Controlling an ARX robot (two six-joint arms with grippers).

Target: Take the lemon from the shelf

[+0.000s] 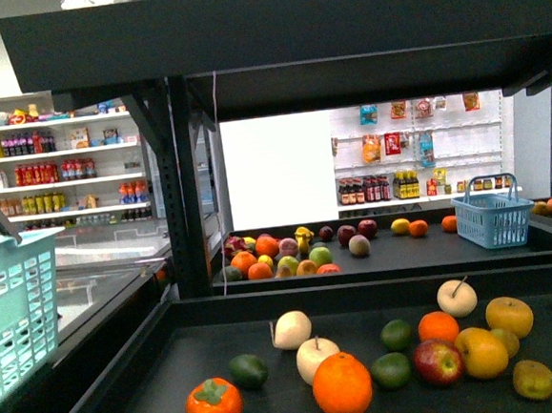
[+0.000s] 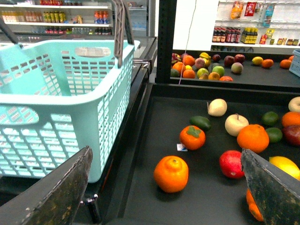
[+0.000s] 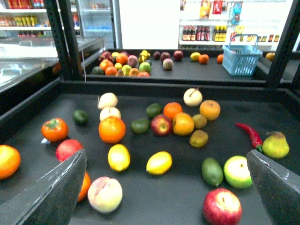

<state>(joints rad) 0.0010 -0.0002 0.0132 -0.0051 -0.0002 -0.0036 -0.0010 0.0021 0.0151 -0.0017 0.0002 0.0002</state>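
The lemon (image 3: 159, 162), a bright yellow oval with a tapered end, lies on the black shelf (image 3: 154, 206) among loose fruit. A similar yellow oval fruit (image 3: 119, 157) lies just beside it and shows as a yellow edge (image 2: 285, 165) in the left wrist view. My right gripper (image 3: 164, 199) is open, hovering above the deck short of the lemon, its dark fingers (image 3: 51, 192) wide apart and empty. In its own view my left gripper (image 2: 168, 197) is open too, over the deck near an orange (image 2: 171, 174). Neither gripper shows in the front view.
A teal basket (image 2: 61, 103) stands left of the shelf, beside the left gripper. Around the lemon lie a peach (image 3: 105, 194), a red apple (image 3: 221, 206), a green avocado (image 3: 212, 171), a large orange (image 3: 111, 129) and a red chili (image 3: 251, 134). A blue basket (image 1: 492, 216) sits on the far deck.
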